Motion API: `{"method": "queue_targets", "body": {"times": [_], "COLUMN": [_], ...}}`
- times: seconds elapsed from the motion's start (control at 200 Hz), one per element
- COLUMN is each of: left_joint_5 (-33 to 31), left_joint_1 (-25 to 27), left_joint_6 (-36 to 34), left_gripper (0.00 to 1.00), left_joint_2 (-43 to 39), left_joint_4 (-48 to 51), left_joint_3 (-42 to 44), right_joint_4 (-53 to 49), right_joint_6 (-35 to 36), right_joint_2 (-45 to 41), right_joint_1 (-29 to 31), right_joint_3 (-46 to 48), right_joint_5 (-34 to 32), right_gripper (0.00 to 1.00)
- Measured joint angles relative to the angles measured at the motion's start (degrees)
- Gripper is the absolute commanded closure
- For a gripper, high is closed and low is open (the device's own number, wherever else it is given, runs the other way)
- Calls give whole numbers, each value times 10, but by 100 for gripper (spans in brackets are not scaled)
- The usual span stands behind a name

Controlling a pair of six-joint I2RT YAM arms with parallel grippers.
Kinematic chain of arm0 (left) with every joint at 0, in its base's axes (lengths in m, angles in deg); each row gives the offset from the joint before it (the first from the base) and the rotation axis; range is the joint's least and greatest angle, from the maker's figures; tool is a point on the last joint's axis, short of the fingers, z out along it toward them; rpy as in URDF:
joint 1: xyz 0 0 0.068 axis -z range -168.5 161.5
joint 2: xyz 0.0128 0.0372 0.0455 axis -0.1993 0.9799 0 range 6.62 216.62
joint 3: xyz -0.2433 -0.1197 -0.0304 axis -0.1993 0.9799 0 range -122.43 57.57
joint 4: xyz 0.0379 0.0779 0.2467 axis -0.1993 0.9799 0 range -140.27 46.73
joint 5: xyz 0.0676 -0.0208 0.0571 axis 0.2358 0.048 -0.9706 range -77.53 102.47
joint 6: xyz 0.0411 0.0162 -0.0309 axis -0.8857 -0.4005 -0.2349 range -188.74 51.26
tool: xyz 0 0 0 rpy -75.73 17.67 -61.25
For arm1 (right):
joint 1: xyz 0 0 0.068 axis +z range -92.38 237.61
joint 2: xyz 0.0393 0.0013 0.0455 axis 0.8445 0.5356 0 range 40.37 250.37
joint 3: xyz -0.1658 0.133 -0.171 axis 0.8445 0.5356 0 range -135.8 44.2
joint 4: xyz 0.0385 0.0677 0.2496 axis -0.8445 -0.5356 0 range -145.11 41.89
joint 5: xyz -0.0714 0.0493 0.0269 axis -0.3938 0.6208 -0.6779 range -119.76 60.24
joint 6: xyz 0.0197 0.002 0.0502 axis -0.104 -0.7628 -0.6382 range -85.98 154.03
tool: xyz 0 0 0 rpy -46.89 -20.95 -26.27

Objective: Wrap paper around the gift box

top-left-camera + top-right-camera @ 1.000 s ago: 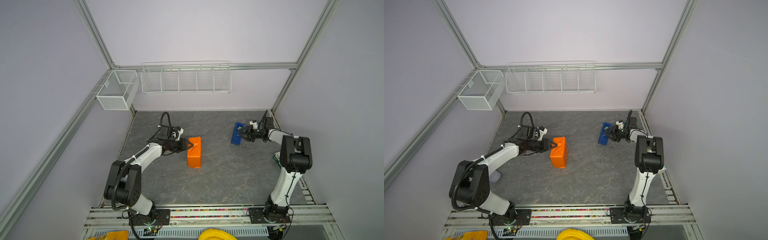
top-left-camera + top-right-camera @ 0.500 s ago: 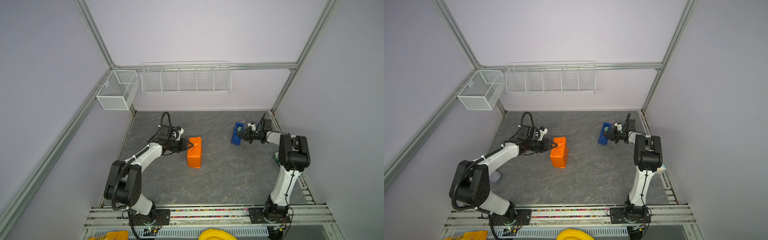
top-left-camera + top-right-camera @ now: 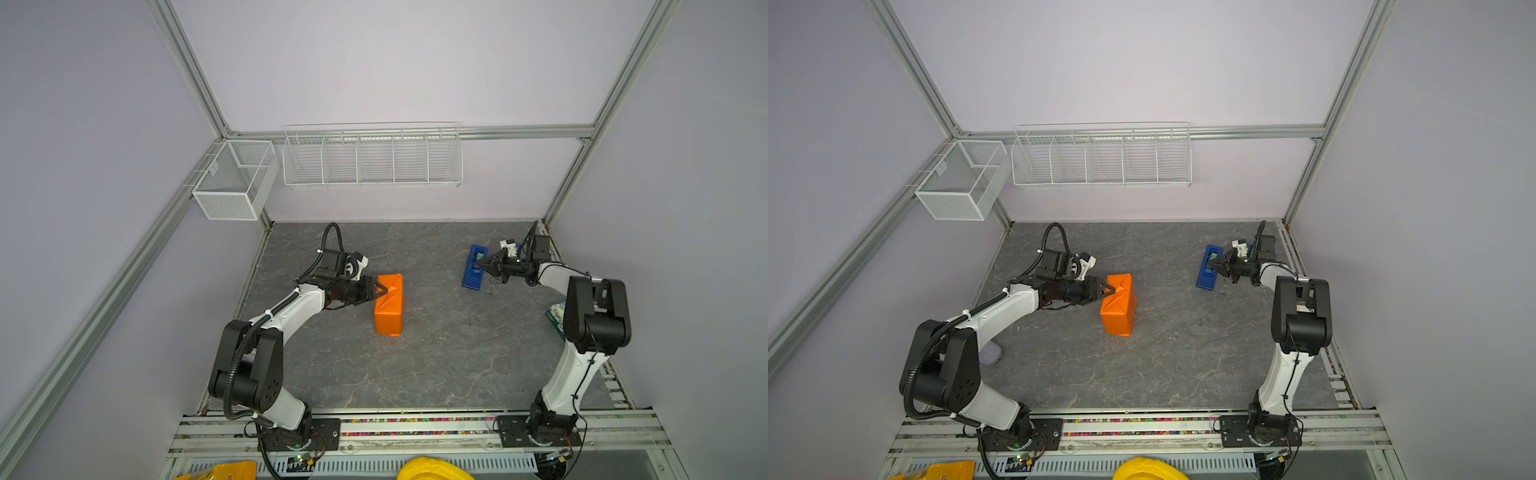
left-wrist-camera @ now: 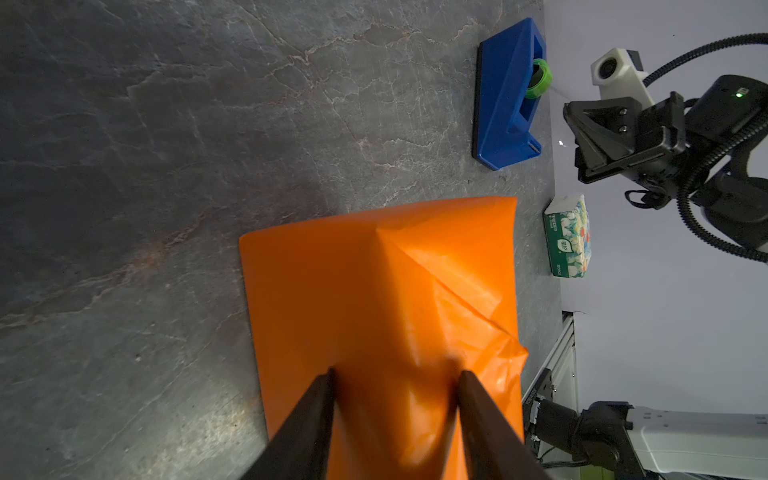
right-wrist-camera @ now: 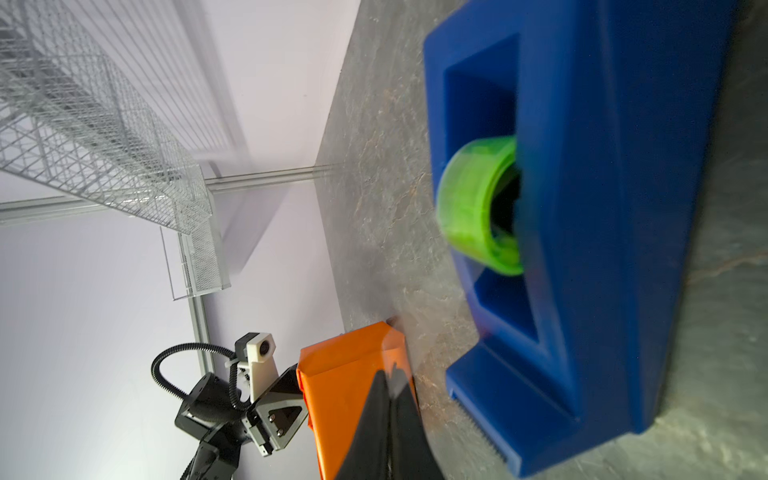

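My left gripper [image 3: 379, 289] pinches an end fold of the paper [image 3: 388, 316] hiding the gift box mid-table, and my right gripper [image 3: 478, 263] is clamped shut at the tape dispenser [image 3: 471, 279] toward the table's back right corner, so if it caught no tape, that fold may spring open.

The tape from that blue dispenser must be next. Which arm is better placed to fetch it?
Probably the right. The right claw, shut, sits at the tape dispenser, while the left claw grips the folded end of the paper and seems needed there.
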Motion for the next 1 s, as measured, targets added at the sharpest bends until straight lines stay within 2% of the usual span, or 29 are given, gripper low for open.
{"method": "queue_targets", "body": {"times": [0.39, 0.56, 0.75, 0.925, 1.0], "left_joint_5": [-2, -1, -1, -2, -6], "left_joint_1": [1, 1, 5, 18, 30], "left_joint_6": [-15, -25, -49, -74, -84], "left_gripper": [52, 52, 52, 51, 51], "left_joint_2": [6, 12, 24, 43, 52], "left_joint_4": [19, 30, 50, 71, 77], "left_joint_3": [-14, -22, -42, -70, -82], "right_joint_4": [-7, -7, 2, -34, -55], "right_joint_6": [1, 14, 45, 64, 74], "right_joint_2": [-95, -78, -6, -7, -32], "right_joint_1": [34, 39, 29, 10, 11], "right_joint_3": [142, 143, 142, 166, 174], "right_joint_5": [-9, -15, -48, -69, -72], "right_gripper": [93, 93, 93, 93, 93]}}
